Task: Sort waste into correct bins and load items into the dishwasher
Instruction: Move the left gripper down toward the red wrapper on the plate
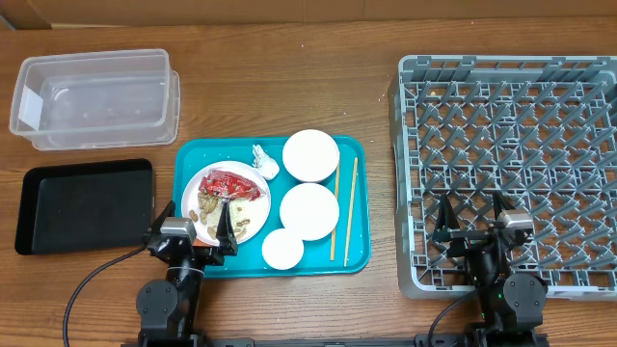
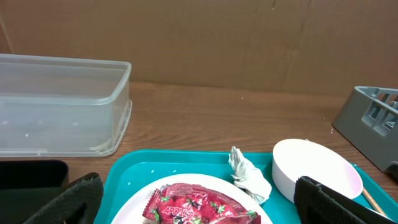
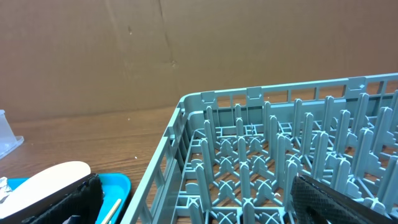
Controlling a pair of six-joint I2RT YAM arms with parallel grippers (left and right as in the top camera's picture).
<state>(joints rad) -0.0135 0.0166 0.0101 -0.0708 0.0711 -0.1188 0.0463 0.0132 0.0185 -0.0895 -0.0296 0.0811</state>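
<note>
The red wrapper (image 1: 234, 183) lies on the plate (image 1: 258, 214), with tan peanut shells (image 1: 206, 205) beside it on the plate's left part. The plate sits at the left of the teal tray (image 1: 355, 152). The white tissue (image 1: 265, 161) rests on the tray just beyond the plate, near a bowl (image 1: 310, 155) at the far edge. A second bowl (image 1: 308, 211) stands right of the plate, and the cup (image 1: 282, 249) is at the near edge. The chopsticks (image 1: 344, 212) lie side by side along the tray's right side.

Left of the teal tray is the black tray (image 1: 87, 204), and beyond it the clear tub (image 1: 96, 60), both bare inside. The grey rack (image 1: 501, 66) stands well apart at the right of the table (image 1: 289, 77), with nothing in it.

The left gripper (image 1: 193, 220) hovers over the tray's near left corner, jaws spread wide and holding nothing. The right gripper (image 1: 469, 218) hangs over the rack's near edge, jaws also wide apart and bare
</note>
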